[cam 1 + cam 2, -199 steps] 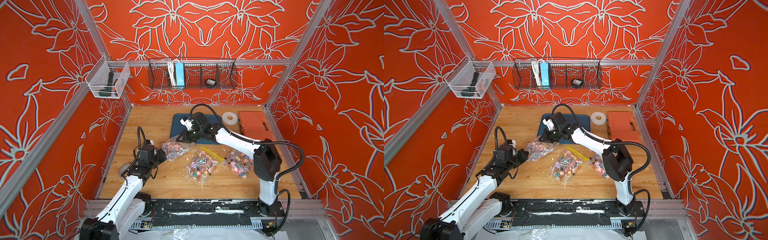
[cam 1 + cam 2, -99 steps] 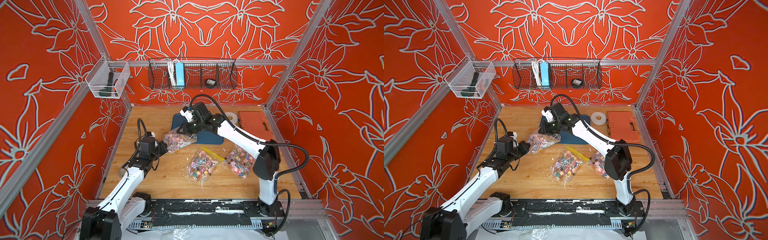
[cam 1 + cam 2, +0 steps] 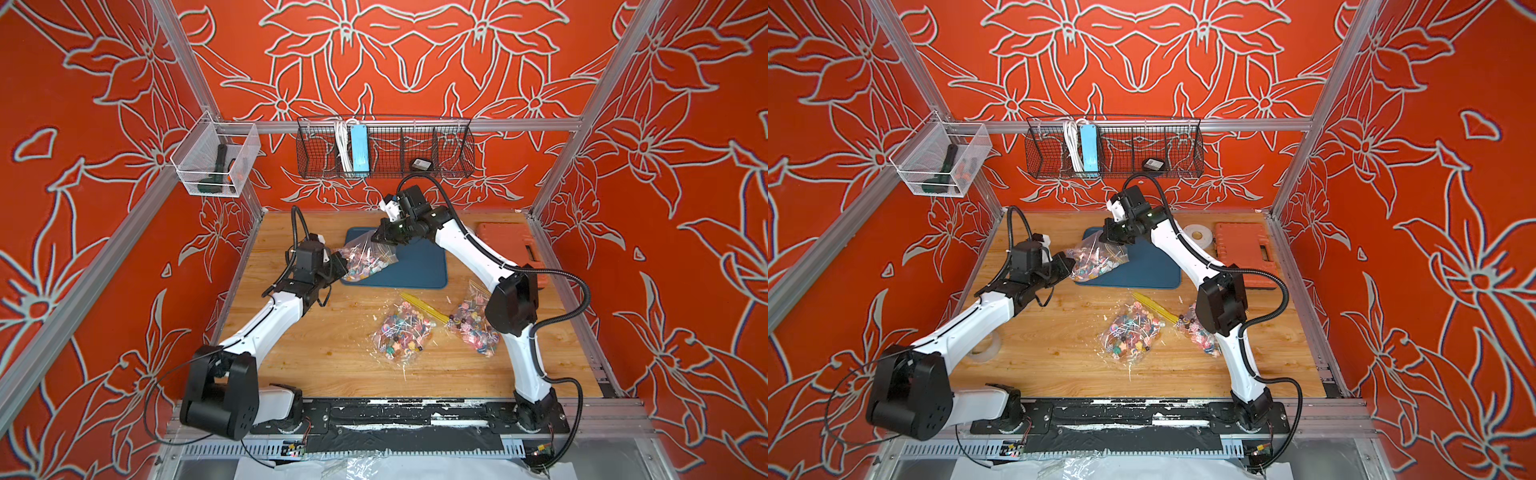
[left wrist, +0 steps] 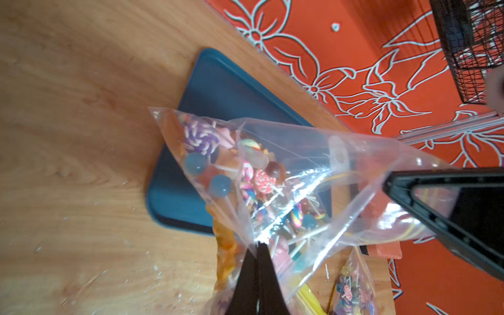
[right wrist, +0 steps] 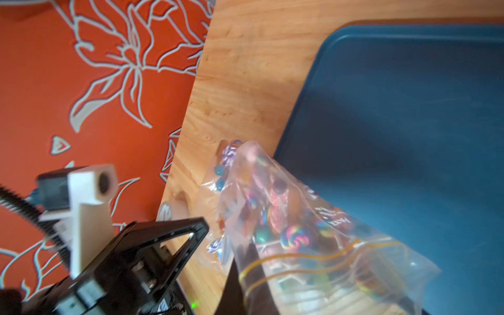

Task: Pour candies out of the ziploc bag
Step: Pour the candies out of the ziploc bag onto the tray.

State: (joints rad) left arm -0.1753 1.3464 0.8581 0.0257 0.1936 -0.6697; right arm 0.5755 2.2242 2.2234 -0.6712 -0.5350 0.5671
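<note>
Left pincer [image 4: 257, 248] and right pincer [image 5: 244, 261] both clamp the ziploc bag [image 3: 365, 257]. From above I see coloured specks; the left wrist view resolves candies [image 4: 261, 181]: swirls, blue balls.

The bag [image 4: 313, 152] is made of clear plastic, glossy and pretty crinkled, while the table [image 3: 332, 345] is done in pale wood with visible grain. The blue tray [image 3: 415, 266] looks smooth and matt, and the basket [image 3: 449, 153] is formed from black metal wire.

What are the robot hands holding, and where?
Both hold one ziploc bag of candies: the right gripper pinches it by the yellow zip edge, the left gripper pinches the clear plastic at the opposite side.
</note>
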